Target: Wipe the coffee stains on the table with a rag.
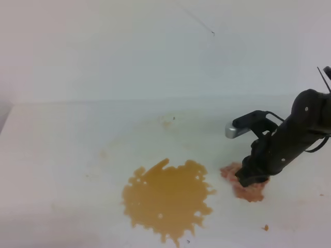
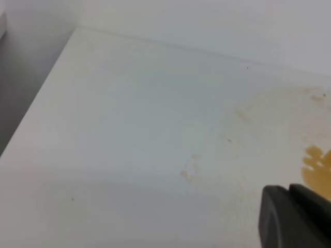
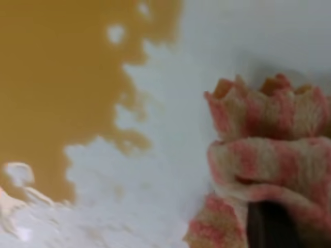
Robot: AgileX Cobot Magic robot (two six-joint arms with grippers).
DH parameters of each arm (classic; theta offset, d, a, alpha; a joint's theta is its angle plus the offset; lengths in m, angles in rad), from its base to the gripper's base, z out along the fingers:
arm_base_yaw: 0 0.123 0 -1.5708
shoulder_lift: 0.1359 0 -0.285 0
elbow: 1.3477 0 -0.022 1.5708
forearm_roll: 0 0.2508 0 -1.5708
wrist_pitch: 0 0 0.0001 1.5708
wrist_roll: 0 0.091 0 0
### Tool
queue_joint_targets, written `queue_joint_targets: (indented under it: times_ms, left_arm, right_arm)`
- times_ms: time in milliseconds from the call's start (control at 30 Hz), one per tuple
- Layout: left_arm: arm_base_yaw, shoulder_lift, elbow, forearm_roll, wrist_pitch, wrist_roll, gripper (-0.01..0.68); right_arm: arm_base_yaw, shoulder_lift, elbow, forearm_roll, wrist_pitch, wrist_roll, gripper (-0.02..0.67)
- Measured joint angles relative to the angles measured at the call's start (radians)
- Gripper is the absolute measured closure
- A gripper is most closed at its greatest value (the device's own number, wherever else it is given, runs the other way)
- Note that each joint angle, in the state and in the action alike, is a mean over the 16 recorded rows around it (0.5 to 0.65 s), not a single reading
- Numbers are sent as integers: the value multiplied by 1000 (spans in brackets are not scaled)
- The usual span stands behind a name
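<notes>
The coffee stains (image 1: pixel 168 199) form one wide amber blotch with ragged edges at the front middle of the white table (image 1: pixel 77 144). To its right lies the pinkish-orange rag (image 1: pixel 248 192). My right gripper (image 1: pixel 251 178) presses down into the rag from above. In the right wrist view the rag (image 3: pixel 264 155) is bunched into folds around a dark finger (image 3: pixel 269 227), with the stain (image 3: pixel 62 93) a short way to its left. The left wrist view shows only a dark part of my left gripper (image 2: pixel 289 206) low on the right, and the stain's edge (image 2: pixel 318 165).
A tiny orange crumb (image 1: pixel 266 227) lies near the front edge, in front of the rag. Faint tan smudges (image 1: pixel 166 123) mark the table behind the stain. A white wall rises behind the table. The table's left edge (image 2: pixel 36 108) drops away.
</notes>
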Motion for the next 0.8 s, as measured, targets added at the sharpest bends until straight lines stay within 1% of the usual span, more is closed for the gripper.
queue_joint_targets:
  times_ms: [133,233,400,800]
  left_arm:
    - [0,0,0,0,0,0,672]
    - [0,0,0,0,0,0,672]
    - [0,0,0,0,0,0,672]
    - [0,2,-2,0,1,0,672]
  right_arm:
    - [19,30,-31,44,5,-30,580]
    - [40,58,-72,69,17,-48,611]
    - [81,125,-180,78,60,-39,616]
    - [180,304,-521,54,218,11,613]
